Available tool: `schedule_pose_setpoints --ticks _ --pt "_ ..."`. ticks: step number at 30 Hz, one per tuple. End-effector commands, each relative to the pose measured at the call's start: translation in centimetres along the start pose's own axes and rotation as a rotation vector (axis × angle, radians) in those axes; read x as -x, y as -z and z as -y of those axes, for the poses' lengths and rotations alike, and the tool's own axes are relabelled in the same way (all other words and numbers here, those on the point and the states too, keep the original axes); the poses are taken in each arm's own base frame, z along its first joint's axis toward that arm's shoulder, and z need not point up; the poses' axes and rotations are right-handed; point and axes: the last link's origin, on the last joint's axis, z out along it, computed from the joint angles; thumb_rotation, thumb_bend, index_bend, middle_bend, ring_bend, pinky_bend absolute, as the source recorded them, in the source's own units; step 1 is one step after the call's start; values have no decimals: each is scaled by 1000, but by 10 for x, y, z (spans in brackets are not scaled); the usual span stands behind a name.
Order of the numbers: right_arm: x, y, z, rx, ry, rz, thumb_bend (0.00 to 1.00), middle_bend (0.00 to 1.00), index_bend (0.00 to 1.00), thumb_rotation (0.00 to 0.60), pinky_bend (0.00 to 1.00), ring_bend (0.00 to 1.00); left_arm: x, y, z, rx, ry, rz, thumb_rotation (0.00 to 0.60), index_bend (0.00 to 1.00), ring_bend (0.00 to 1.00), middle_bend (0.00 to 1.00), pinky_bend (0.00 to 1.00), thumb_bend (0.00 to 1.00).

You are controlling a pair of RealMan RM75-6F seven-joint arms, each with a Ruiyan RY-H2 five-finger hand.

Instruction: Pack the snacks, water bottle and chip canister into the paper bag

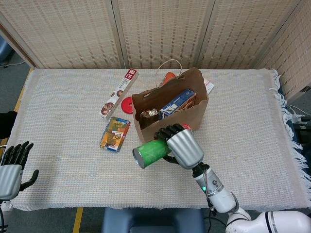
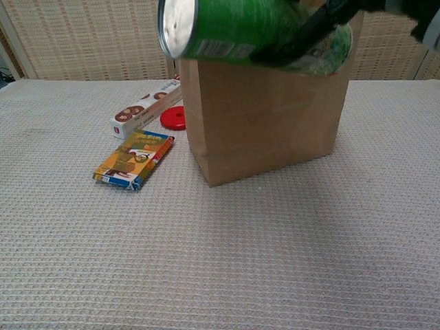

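Left hand [image 1: 10, 172] in head view only, idle.

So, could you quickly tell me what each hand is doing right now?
Left hand: open, holding nothing, at the table's near left corner.
Right hand: grips the green chip canister, lifted beside the paper bag.

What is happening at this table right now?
The robot is packing a paper bag. Its right hand holds a green canister in the air, lying sideways near the bag's top edge, not yet inside. The bag already holds some snacks. A snack box, a long box and a red lid lie on the table beside it. The left hand waits open at the table's corner.
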Motion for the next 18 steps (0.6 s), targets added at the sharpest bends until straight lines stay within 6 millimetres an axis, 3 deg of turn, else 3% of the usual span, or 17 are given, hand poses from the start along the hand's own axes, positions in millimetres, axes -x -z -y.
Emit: schedule_pose_setpoints --ticks 1,6,15,18 --pt "-42 -25 -4 32 -40 -183 259 610 737 600 697 610 0 0 0 -1 0 0 600 7 0 0 0 384" --pt "-55 -58 -21 100 27 -265 259 611 737 600 691 610 0 0 0 0 1 0 600 7 0 0 0 384" --pt "-35 -83 -38 182 48 -196 259 611 737 600 681 609 0 1 1 3 33 -10 600 34 0 0 0 384" --pt "-16 -97 -58 241 133 -146 257 611 731 600 655 606 0 0 2 4 35 -5 600 34 0 0 0 385"
